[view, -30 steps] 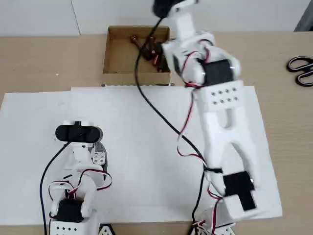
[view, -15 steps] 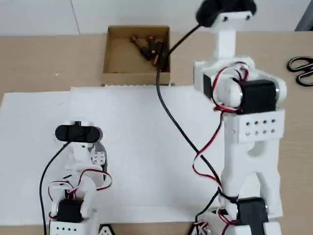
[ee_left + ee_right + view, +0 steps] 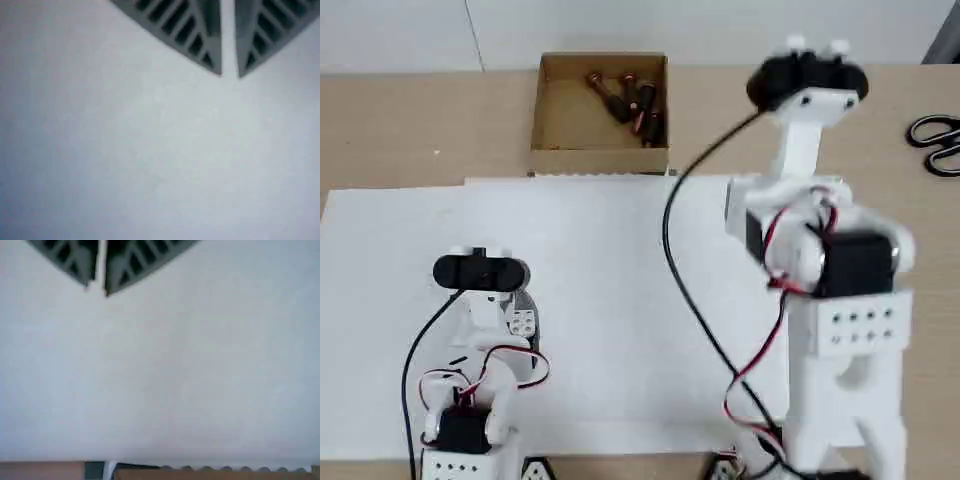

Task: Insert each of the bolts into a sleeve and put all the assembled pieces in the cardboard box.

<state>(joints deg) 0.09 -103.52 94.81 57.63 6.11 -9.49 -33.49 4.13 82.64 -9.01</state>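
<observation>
White paper [image 3: 620, 250] on wooden table [image 3: 420, 110] | assembled pieces [image 3: 628, 95] lie inside cardboard box [image 3: 560, 125] | right gripper [image 3: 100, 289] withdrawn from box to above paper, jaws together, empty | left gripper [image 3: 229, 74] unmoved, jaws together

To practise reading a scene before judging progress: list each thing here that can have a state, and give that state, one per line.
cardboard box: open-topped.
pieces: lying heaped from the box's middle toward its right wall.
left gripper: shut to a slim gap, empty.
right gripper: shut to a slim gap, empty.
white sheet: lying flat.
scissors: lying flat, blades cut off by the view's edge.
</observation>
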